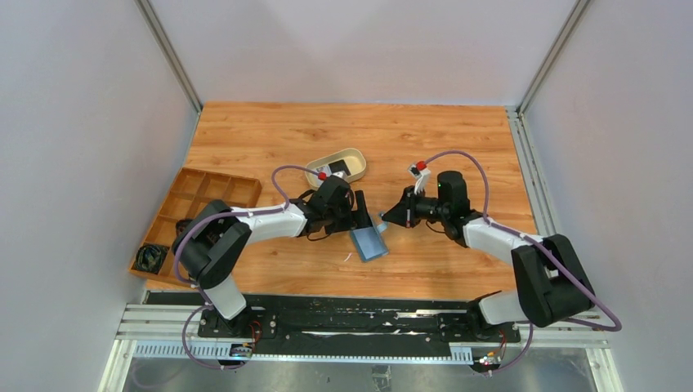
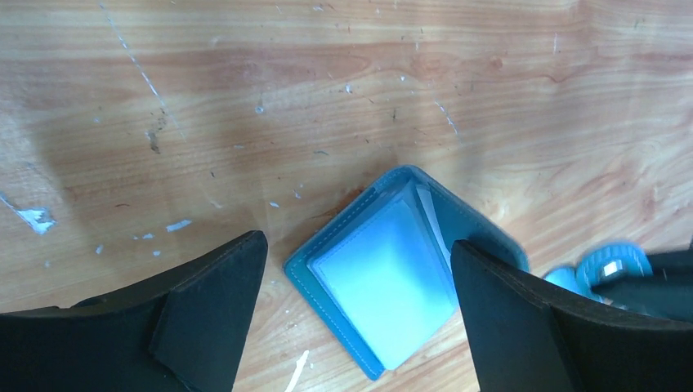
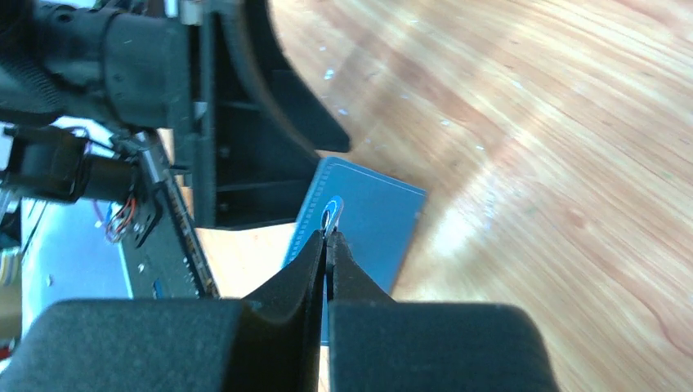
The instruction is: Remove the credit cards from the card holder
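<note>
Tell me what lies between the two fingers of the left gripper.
The card holder lies there on the table, pale credit cards tucked inside. The left wrist view shows it, with the left gripper open.

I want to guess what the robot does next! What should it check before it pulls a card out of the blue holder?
1. Is the right end effector shut on the snap tab: ok.
2. Is the left end effector open, fingers either side of the card holder: ok.
3. Is the card holder open, pale inside showing: ok.
4. Is a credit card edge free to pinch: cannot tell.
5. Is any credit card out on the table: not ok, none seen.
</note>
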